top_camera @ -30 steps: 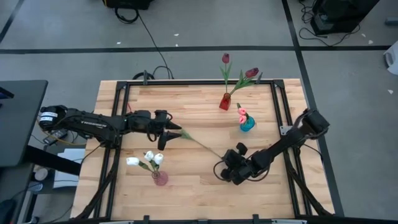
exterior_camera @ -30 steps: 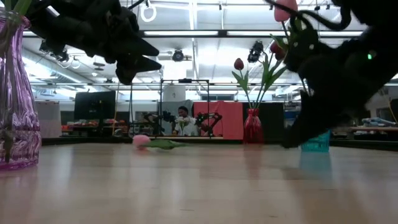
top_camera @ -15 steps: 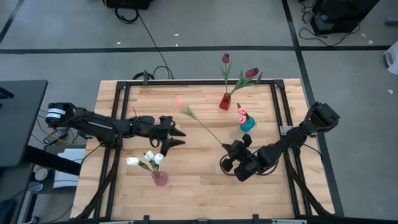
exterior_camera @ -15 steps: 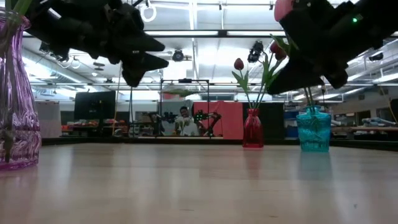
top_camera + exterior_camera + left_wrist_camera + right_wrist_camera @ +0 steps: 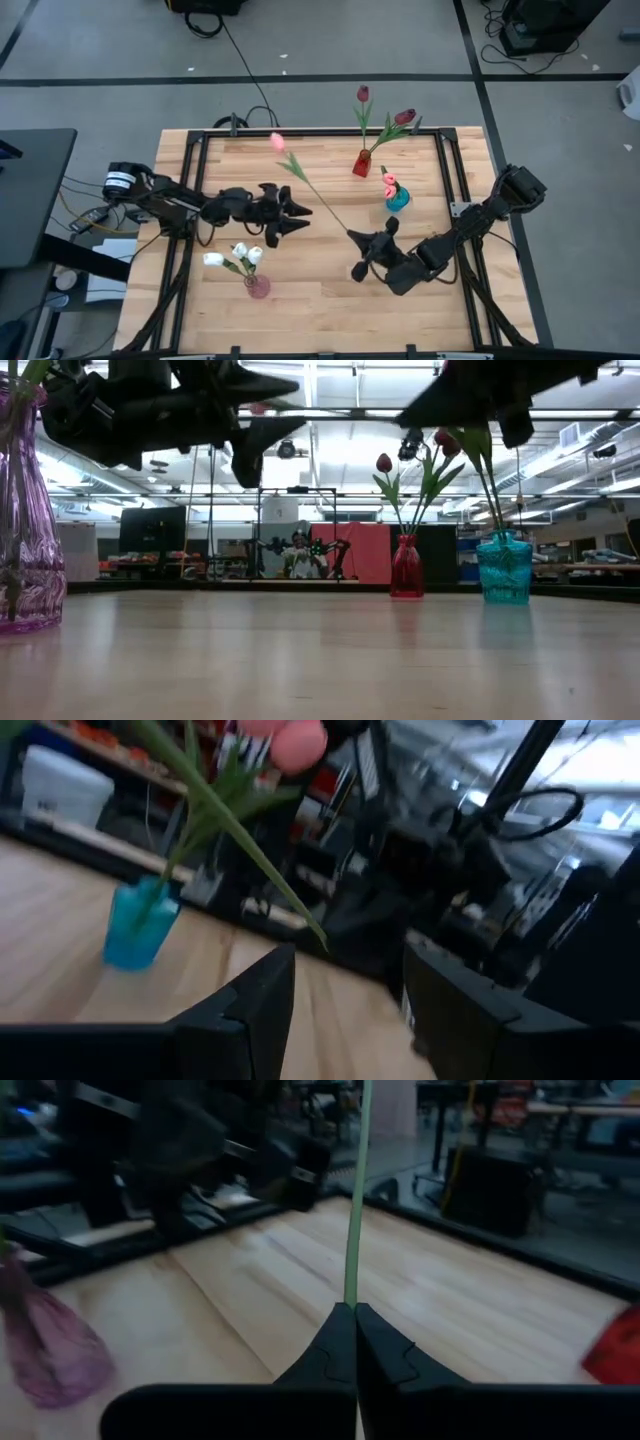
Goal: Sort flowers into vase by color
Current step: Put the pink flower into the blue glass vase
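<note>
Fingers of our right gripper (image 5: 352, 237) were clamped on the green stem end of a slim pink-headed artificial tulip (image 5: 305, 184), held clear of the wooden counter (image 5: 320, 290), its bud (image 5: 277, 141) reaching toward the far edge. Our left gripper (image 5: 296, 216) hovered just beside that stem with its fingers spread, holding nothing. On the counter stood a red glass vase (image 5: 361, 163) with dark red tulips, a teal vase (image 5: 397, 200) with pink ones, and a purple vase (image 5: 258, 287) with white ones.

Wood table (image 5: 320, 290) w/ 3 vases (image 5: 258, 288).
</note>
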